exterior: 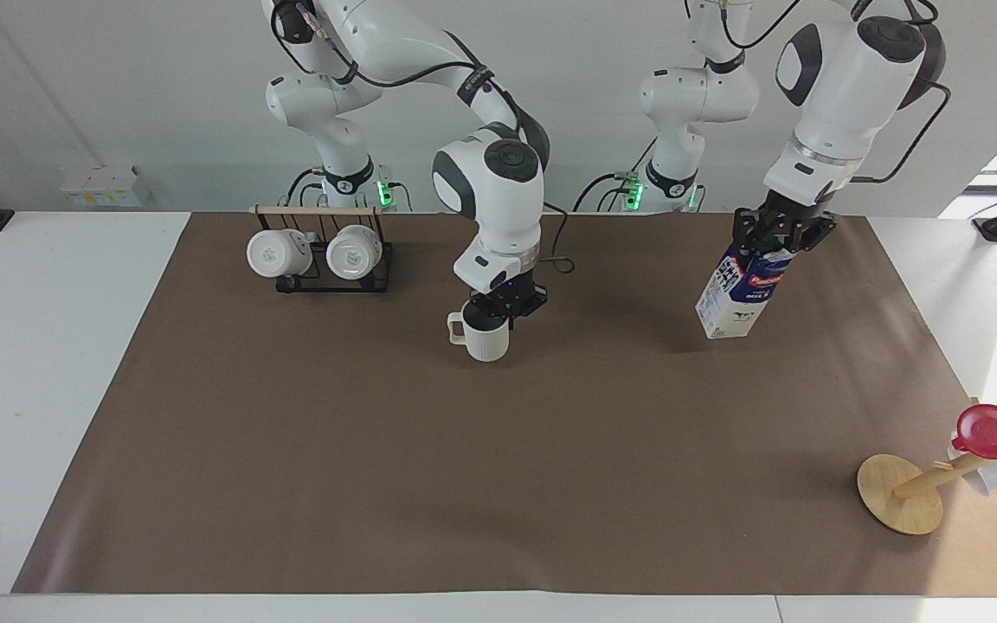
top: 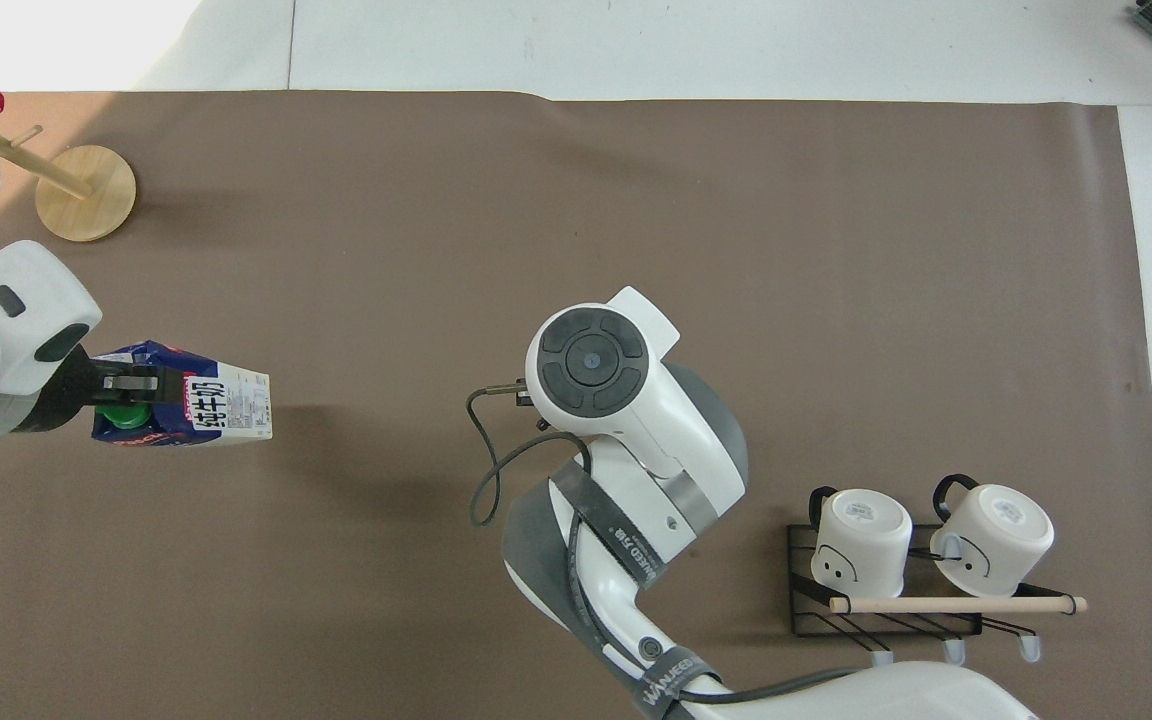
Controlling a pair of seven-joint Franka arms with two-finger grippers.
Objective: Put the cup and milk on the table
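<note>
- The right gripper point(exterior: 505, 305) pinches the rim of the off-white ceramic cup with a squarish handle point(exterior: 482, 333), one finger inside it. The cup hangs upright over the middle of the brown paper sheet covering the white table point(exterior: 481, 484), about level with the black wire rack point(exterior: 332, 275).
- In the overhead view the right arm's wrist covers both that gripper and the cup.
- The left gripper point(exterior: 781, 240) is clamped on the top of the tall white and dark-blue milk carton with a green screw cap point(exterior: 736, 294) point(top: 194, 406). The carton hangs tilted, clear of the paper. It is over the left arm's end of the sheet.
- Two white mugs with printed bases point(exterior: 317, 252) hang on the rack under a wooden rod, at the right arm's end.
- A red cup point(exterior: 996, 433) sits on a wooden peg stand with a round base point(exterior: 899, 495), farther from the robots than the carton.
</note>
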